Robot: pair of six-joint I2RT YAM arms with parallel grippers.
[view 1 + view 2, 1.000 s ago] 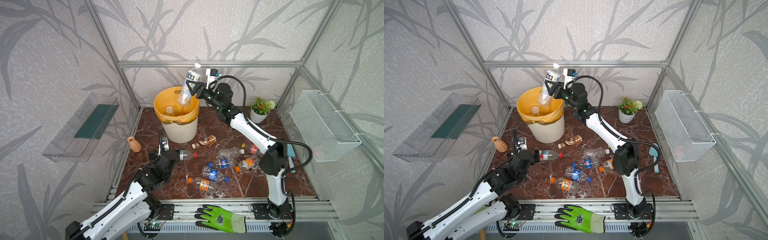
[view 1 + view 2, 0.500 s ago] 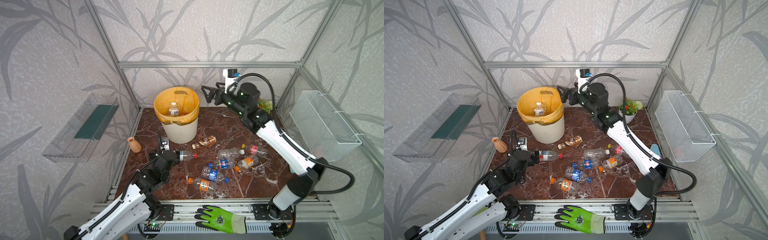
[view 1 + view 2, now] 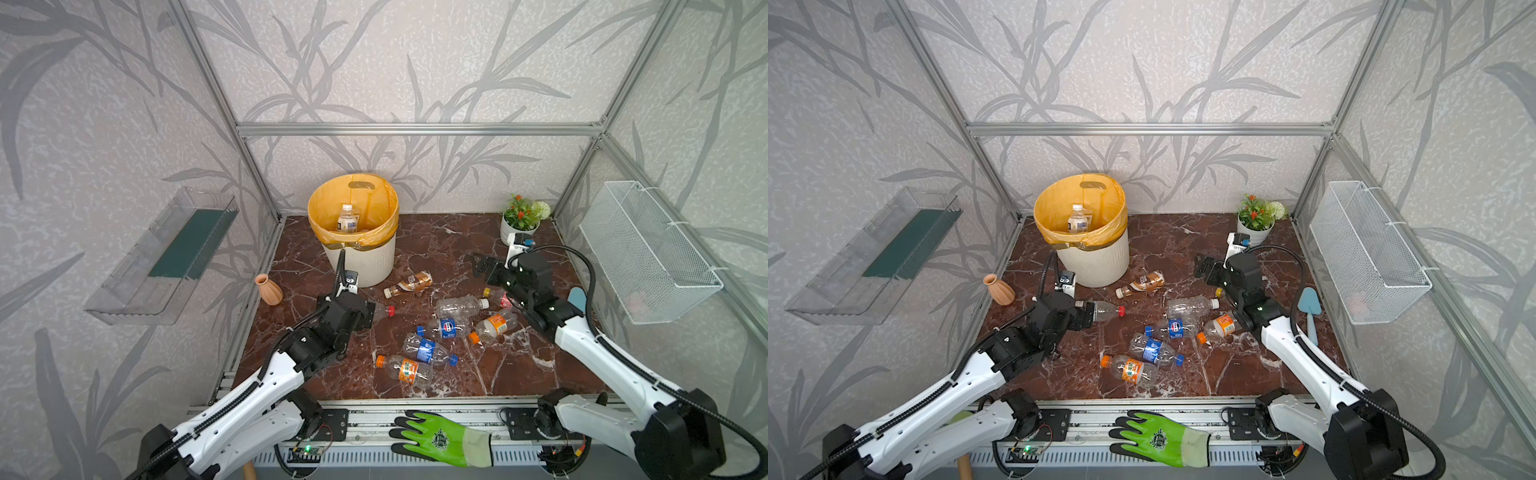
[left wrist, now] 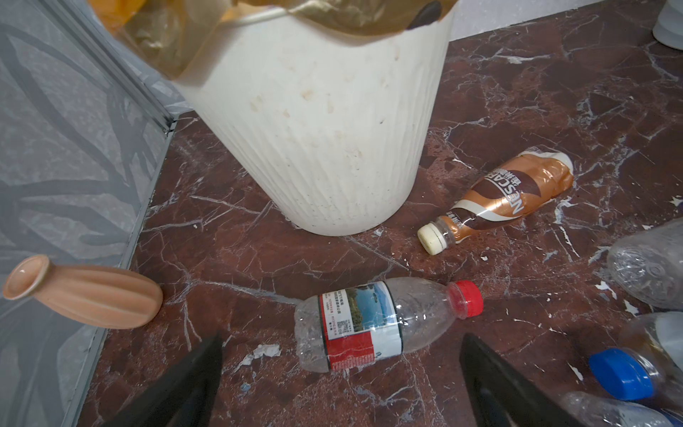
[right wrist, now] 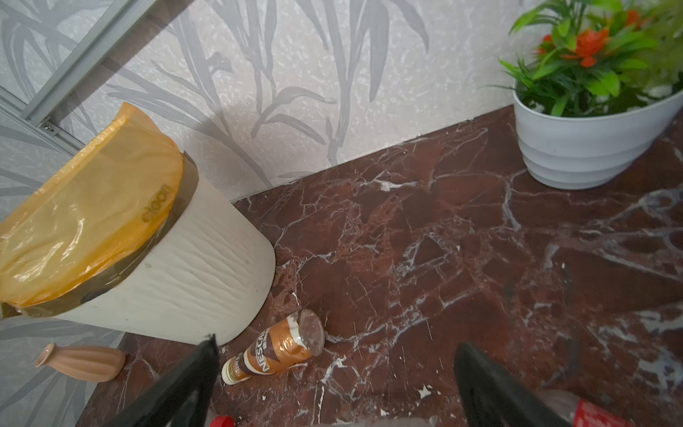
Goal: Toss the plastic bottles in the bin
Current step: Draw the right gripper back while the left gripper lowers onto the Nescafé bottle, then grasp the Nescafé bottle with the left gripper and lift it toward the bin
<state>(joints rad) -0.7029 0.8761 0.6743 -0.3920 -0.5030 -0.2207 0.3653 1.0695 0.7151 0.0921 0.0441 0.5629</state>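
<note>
the left tool (image 4: 342,342) hangs released and empty, jaws flanking the red-capped bottle (image 4: 384,321). in both top views that bottle lies flat on the surface (image 3: 519,374) along the 9-to-3 line, cap toward 3 o'clock. the bin (image 3: 361,266) stands at 12 o'clock. the bottle seems to run along the closing line, so a wrist turn looks needed. the right tool (image 3: 478,266), also spread and empty, is farther off. its arm half hides a red-labelled bottle (image 3: 498,296).

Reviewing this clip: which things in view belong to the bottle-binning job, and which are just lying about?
Job: bin; bottle inside it; red-capped bottle; brown coffee bottle; cluster of floor bottles.
Lying about: terracotta vase; flower pot; wire basket; green glove; blue trowel; clear wall tray.
</note>
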